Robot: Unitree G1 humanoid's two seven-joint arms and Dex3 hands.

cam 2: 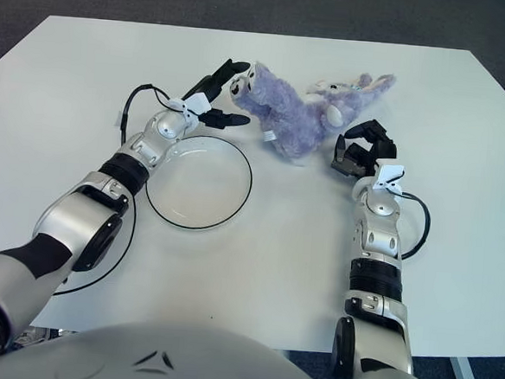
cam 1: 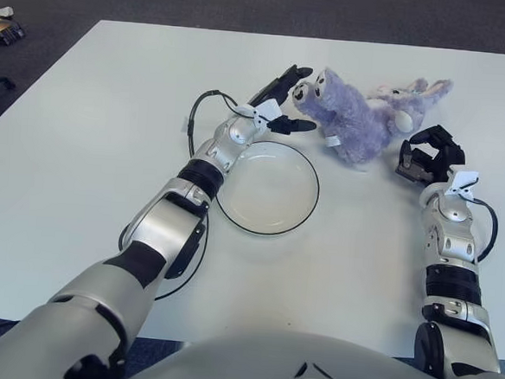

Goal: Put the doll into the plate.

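A purple plush doll (cam 1: 355, 117) lies on the white table (cam 1: 83, 126), just beyond the far right rim of a white plate (cam 1: 267, 187) with a dark edge. Its feet point left. My left hand (cam 1: 287, 98) reaches over the plate's far rim, fingers spread, with the fingertips right at the doll's feet. Nothing is held in it. To the right of the doll, my right hand (cam 1: 425, 156) hovers with its fingers curled and holds nothing.
A black cable (cam 1: 193, 120) loops off my left forearm beside the plate. The far table edge runs behind the doll, with dark floor beyond. A small object (cam 1: 2, 26) lies on the floor at far left.
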